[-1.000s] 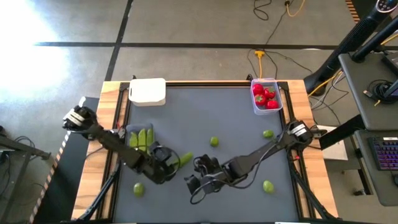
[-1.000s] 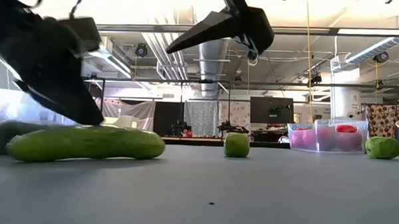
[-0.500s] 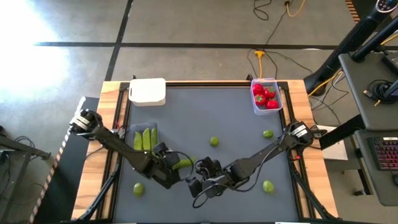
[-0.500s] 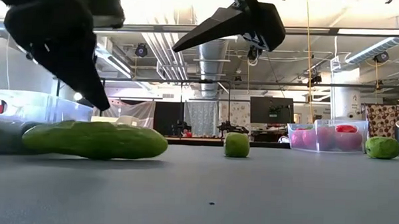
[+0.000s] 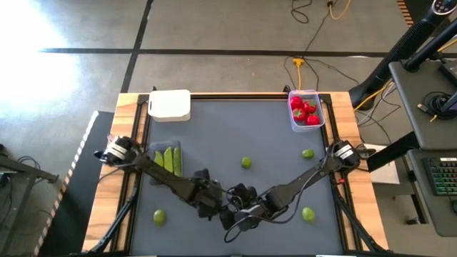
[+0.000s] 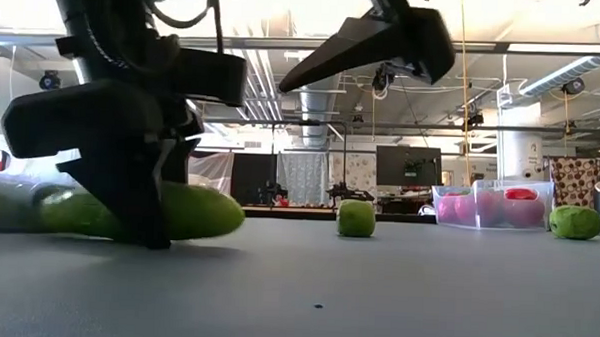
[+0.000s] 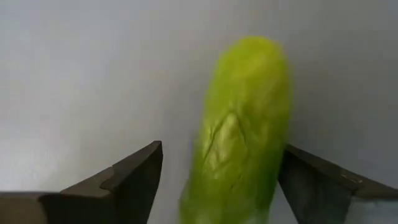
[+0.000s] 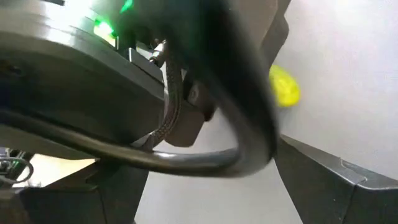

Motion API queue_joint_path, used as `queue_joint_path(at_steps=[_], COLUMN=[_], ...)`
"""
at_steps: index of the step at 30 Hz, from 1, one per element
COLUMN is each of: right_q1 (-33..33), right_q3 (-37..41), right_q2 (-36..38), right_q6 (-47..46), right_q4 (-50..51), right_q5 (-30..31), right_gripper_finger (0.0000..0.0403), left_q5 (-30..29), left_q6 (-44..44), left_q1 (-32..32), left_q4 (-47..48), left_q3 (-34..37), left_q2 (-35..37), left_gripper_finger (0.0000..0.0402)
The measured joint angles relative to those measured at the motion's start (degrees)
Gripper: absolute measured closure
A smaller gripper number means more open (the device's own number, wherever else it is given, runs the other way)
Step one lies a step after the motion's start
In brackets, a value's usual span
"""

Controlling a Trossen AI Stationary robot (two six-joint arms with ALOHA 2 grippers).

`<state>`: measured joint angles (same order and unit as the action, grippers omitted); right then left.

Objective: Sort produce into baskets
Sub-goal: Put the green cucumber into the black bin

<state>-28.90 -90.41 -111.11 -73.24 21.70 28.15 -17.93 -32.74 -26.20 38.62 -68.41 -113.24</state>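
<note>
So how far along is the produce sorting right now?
Done: red pieces fill the clear tub; pods lie in the grey tray. In hand: the left tool straddles a loose pod, not yet gripped. Left: four green balls, e.g., on the table.

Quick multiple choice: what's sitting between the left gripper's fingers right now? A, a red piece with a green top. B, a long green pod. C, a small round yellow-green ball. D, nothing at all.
B: the left wrist view shows the long green pod lying on the table between the left gripper's open fingers.
</note>
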Motion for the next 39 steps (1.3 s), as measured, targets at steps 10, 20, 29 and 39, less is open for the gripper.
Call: queue_joint_path(at_steps=[10,20,29,39], right_q1=[-1.47,-1.45,-1.55,-1.83], right_q3=[0.02,-0.02,0.0,0.04], right_q2=[0.22,0.22,0.22,0.22], right_q6=[-1.15,1.84,5.21,13.14], right_q4=[1.83,3.7,3.75,3.84], right_q5=[0.63,0.55,0.28,-3.62], right_gripper_finger=[0.0078,0.0078,0.0078,0.0078], left_q5=[0.53,-10.77,-20.04,-9.79], left_q6=[-2.86,-14.68,-66.96,-88.1], left_q1=[-0.87,-1.66,-0.07,2.42], left_q4=[1.31,17.28,49.49,32.31], left_q3=[-2.0,-5.59,3.14,25.09], left_q2=[0.89,17.9,32.26,40.12], left_gripper_finger=[0.0263,0.0278,0.0277,0.0253])
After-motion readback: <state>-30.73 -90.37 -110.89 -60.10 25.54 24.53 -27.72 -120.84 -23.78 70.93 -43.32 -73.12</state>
